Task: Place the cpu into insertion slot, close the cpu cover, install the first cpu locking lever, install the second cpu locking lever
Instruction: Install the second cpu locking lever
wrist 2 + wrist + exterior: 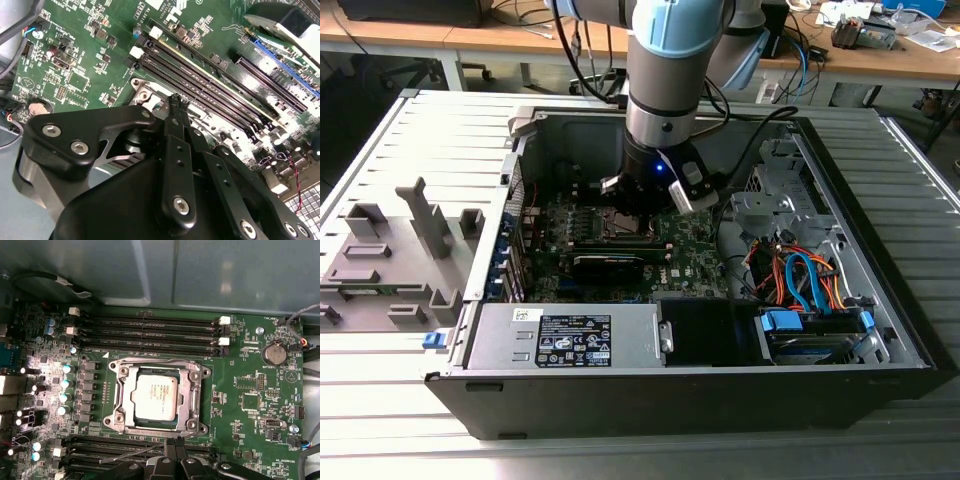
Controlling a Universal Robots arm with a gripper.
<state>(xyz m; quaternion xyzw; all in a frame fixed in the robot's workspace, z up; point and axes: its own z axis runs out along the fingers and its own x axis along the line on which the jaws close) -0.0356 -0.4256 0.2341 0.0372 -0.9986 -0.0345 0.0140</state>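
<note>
Here the fingers (172, 446) are pressed together with nothing between them, their tips at the edge of the insertion slot (157, 396), beside a thin wire lever (131, 454). Just beyond them the cpu (156, 397) lies flat in that slot, framed by the lowered cpu cover (129, 390). Long memory slots (150, 326) flank the slot's far side.

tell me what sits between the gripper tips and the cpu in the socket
In the first wrist view, the cpu cover's near frame edge and a thin metal lever lie between the gripper and the cpu.
</note>
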